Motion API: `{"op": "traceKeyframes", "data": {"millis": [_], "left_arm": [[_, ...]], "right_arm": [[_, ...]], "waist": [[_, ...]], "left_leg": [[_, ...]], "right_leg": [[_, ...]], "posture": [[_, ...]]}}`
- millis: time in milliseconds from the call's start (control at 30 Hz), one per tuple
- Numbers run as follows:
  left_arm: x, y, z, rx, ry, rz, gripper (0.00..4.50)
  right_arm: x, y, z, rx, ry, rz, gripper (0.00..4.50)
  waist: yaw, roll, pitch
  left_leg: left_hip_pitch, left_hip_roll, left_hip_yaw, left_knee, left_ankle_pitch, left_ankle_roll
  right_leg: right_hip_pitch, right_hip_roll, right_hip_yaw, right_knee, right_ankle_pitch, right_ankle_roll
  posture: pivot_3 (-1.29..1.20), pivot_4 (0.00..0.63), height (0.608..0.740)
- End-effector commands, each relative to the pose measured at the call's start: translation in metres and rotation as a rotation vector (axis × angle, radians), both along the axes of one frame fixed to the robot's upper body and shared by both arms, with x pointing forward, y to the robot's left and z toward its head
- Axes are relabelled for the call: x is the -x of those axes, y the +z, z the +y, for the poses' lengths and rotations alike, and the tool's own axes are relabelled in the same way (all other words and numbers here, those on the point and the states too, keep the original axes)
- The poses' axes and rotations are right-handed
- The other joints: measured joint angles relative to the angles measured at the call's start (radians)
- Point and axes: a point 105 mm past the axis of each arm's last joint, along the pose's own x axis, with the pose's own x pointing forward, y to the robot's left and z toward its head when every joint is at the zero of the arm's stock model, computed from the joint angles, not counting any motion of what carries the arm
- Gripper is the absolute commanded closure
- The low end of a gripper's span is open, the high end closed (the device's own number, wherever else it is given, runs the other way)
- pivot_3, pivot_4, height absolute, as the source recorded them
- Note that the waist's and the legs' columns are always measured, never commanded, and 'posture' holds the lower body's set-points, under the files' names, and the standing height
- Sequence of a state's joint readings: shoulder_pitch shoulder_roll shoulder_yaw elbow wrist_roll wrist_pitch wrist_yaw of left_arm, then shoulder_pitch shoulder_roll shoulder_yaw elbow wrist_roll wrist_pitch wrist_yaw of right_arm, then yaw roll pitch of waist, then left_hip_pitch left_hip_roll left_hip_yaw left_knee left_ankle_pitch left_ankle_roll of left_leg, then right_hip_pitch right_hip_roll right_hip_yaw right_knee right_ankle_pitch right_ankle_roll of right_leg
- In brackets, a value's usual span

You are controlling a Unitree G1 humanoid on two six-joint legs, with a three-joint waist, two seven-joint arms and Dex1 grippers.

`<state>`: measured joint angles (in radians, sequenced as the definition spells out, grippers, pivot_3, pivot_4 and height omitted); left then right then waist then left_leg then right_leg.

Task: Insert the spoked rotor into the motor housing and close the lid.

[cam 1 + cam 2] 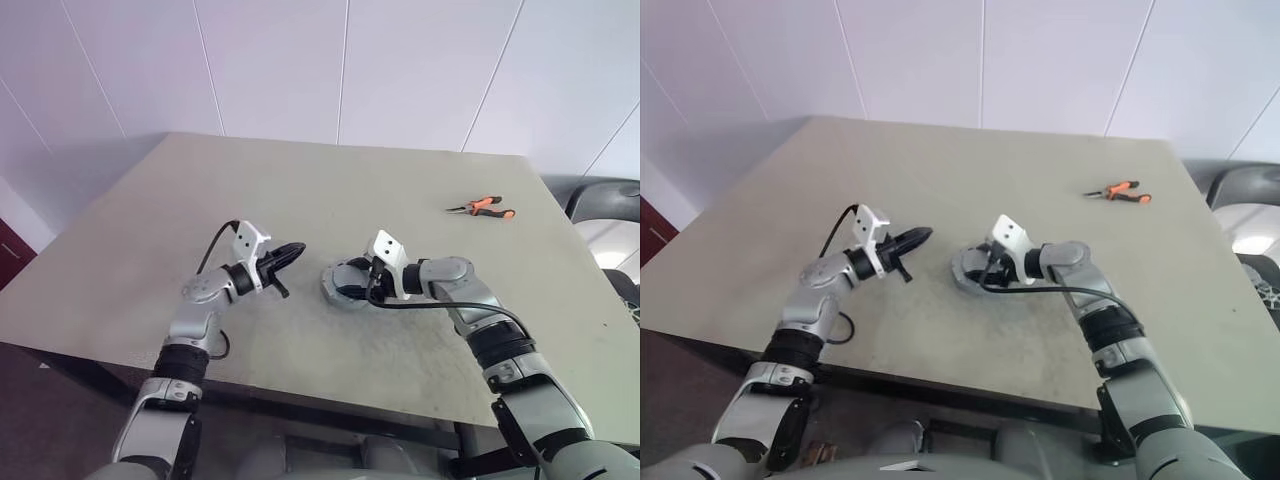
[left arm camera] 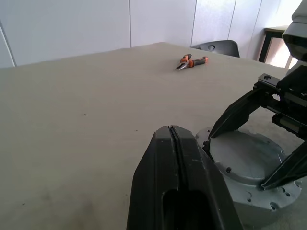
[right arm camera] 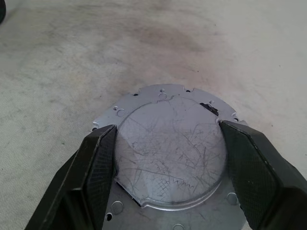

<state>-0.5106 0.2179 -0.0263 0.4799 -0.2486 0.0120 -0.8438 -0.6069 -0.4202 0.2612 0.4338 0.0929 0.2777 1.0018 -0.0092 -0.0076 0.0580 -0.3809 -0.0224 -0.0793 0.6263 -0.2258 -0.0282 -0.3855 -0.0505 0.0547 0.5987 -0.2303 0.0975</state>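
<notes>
The motor housing (image 3: 144, 98) lies on the table as a silver flanged casing, covered by a round scratched silver lid (image 3: 170, 158). My right gripper (image 3: 168, 129) reaches down over it, its two black fingers (image 3: 100, 158) pressed against opposite sides of the lid's raised disc. My left gripper (image 1: 297, 248) hovers just left of the housing (image 1: 335, 285), shut with nothing in it, its tip pointing level toward the casing. The spoked rotor is hidden from view; the housing's inside is covered.
Orange-handled pliers (image 1: 482, 208) lie at the far right of the beige table (image 1: 300, 170). A dark chair (image 1: 600, 195) stands past the table's right edge. White wall panels rise behind the far edge.
</notes>
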Motion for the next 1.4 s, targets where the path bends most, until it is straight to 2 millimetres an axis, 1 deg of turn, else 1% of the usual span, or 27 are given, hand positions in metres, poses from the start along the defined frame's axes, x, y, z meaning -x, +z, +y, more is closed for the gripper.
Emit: {"op": "traceKeyframes", "data": {"millis": [33,267,533,633,700,767,867,967,1033,1100,1133,1233,1333,1400], "left_arm": [[-0.004,0.010,-0.013,-0.004,-0.041,-0.039,4.50],[0.002,0.007,-0.033,0.016,-0.163,0.000,4.50],[-0.001,-0.011,-0.054,-0.087,-0.201,0.017,4.50],[-0.005,-0.021,-0.060,-0.161,-0.164,0.027,4.50],[-0.007,-0.035,-0.063,-0.250,-0.143,0.065,4.50],[-0.006,-0.046,-0.066,-0.303,-0.151,0.112,4.50],[0.004,-0.053,-0.071,-0.311,-0.217,0.142,4.50],[0.010,-0.056,-0.074,-0.301,-0.252,0.163,4.50],[0.011,-0.056,-0.074,-0.298,-0.253,0.163,4.50],[0.013,-0.056,-0.075,-0.294,-0.263,0.170,4.50],[0.015,-0.056,-0.076,-0.285,-0.280,0.172,4.50],[0.022,-0.050,-0.080,-0.247,-0.335,0.169,4.50],[0.023,-0.050,-0.080,-0.246,-0.339,0.171,4.50],[0.023,-0.049,-0.079,-0.247,-0.338,0.172,4.50]], "right_arm": [[0.008,-0.028,-0.019,0.085,-0.033,0.095,1.46],[0.006,-0.031,-0.022,0.086,-0.048,0.088,1.46],[0.003,-0.032,-0.022,0.075,-0.050,0.078,1.46],[0.004,-0.023,-0.013,0.014,-0.029,0.064,1.46],[0.007,-0.018,-0.007,-0.014,-0.010,0.063,1.46],[0.009,-0.015,-0.003,-0.030,0.002,0.073,1.46],[0.009,-0.012,-0.002,-0.037,0.001,0.079,1.46],[0.009,-0.008,-0.003,-0.047,-0.008,0.083,1.46],[0.008,-0.005,-0.003,-0.060,-0.015,0.090,0.75],[0.010,-0.001,-0.002,-0.069,0.002,0.091,0.18],[0.010,0.000,-0.002,-0.071,0.000,0.087,0.05],[0.006,0.005,-0.002,-0.083,-0.020,0.071,0.05],[0.005,0.012,0.000,-0.111,-0.016,0.059,0.05],[0.001,0.021,0.001,-0.141,-0.033,0.048,0.05]], "waist": [[-0.001,0.000,0.000],[0.000,0.000,0.000],[-0.002,0.001,0.000],[-0.001,0.001,0.000],[0.001,0.001,0.000],[0.002,0.001,0.000],[0.000,0.001,-0.001],[0.000,0.001,-0.001],[0.000,0.001,-0.001],[-0.002,0.001,-0.001],[-0.003,0.001,-0.001],[-0.005,0.001,-0.001],[-0.005,0.001,-0.001],[-0.006,0.001,-0.001]], "left_leg": [[0.000,0.000,0.000,0.000,0.000,0.000],[0.000,0.000,0.000,0.000,0.000,0.000],[0.001,0.000,0.000,0.002,0.000,0.000],[0.002,0.000,0.000,0.002,0.000,0.000],[0.002,0.000,-0.001,0.002,0.000,0.000],[0.002,-0.001,-0.001,0.002,0.000,0.000],[0.002,-0.001,-0.001,0.001,0.000,0.000],[0.002,-0.001,-0.001,0.000,-0.002,-0.002],[0.002,-0.001,-0.002,-0.001,-0.002,-0.002],[0.002,-0.001,-0.002,-0.001,-0.002,-0.002],[0.003,-0.001,-0.002,-0.001,-0.002,-0.002],[0.005,0.000,-0.002,-0.001,-0.002,-0.003],[0.006,0.000,-0.002,0.000,-0.002,-0.003],[0.006,0.000,-0.002,0.000,-0.002,-0.003]], "right_leg": [[0.000,0.000,0.000,0.000,0.000,0.000],[0.000,0.000,0.000,-0.001,0.000,0.000],[0.003,0.000,0.000,-0.002,0.000,0.000],[0.003,0.000,0.000,-0.001,0.000,0.001],[0.004,0.000,-0.001,-0.001,0.000,0.001],[0.004,0.000,-0.001,-0.001,-0.001,0.001],[0.004,0.000,-0.001,-0.002,-0.001,0.001],[0.003,0.000,-0.001,-0.002,-0.001,0.002],[0.003,0.000,-0.001,-0.002,-0.001,0.002],[0.004,0.000,-0.001,-0.002,-0.001,0.002],[0.004,0.000,-0.001,-0.002,-0.002,0.002],[0.006,0.000,-0.001,-0.002,-0.002,0.002],[0.007,0.000,-0.001,-0.002,-0.002,0.002],[0.007,0.000,-0.001,-0.002,-0.002,0.002]], "posture": [[0.00,0.000,0.740],[0.00,0.000,0.740],[0.00,0.000,0.740],[0.00,0.000,0.740],[0.00,0.000,0.740],[0.00,0.000,0.740],[0.00,0.000,0.740],[0.00,0.000,0.740],[0.00,0.000,0.740],[0.00,0.000,0.740],[0.00,0.000,0.740],[0.00,0.000,0.740],[0.00,0.000,0.740],[0.00,0.000,0.740]]}}
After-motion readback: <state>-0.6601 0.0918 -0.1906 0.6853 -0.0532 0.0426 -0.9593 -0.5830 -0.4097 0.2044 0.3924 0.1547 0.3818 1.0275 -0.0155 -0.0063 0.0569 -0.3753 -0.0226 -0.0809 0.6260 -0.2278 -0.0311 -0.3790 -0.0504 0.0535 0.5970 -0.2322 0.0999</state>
